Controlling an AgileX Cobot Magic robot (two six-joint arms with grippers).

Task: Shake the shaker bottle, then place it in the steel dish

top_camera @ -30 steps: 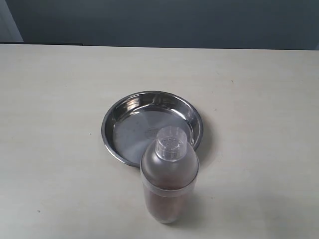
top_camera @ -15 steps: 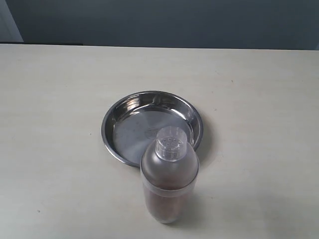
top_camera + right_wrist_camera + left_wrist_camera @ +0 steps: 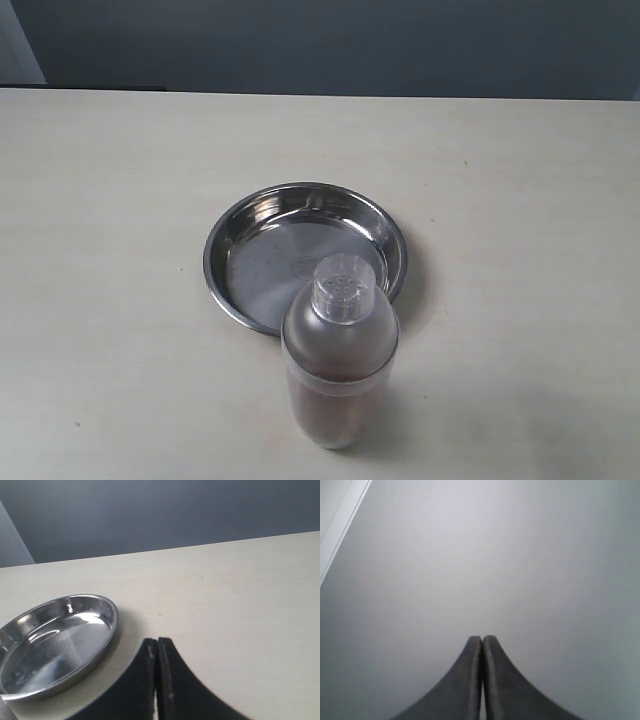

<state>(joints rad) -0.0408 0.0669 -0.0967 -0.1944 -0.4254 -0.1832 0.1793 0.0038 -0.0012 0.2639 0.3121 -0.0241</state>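
Observation:
The frosted shaker bottle point(image 3: 340, 360) stands upright on the table, its clear perforated cap point(image 3: 344, 287) on top and brownish granules showing low inside. Just behind it lies the shiny steel dish point(image 3: 262, 232), with nothing in it; the bottle hides part of its near rim. Neither gripper shows in the exterior view. My right gripper point(image 3: 157, 641) is shut with nothing between its fingers, hovering over bare table beside the steel dish point(image 3: 107, 611). My left gripper point(image 3: 482, 638) is shut too, facing a plain grey surface; no task object shows in that view.
The cream table point(image 3: 520, 200) stretches wide on both sides of the dish. A dark blue-grey wall point(image 3: 320, 45) runs behind its far edge. A pale strip point(image 3: 340, 527) crosses the corner of the left wrist view.

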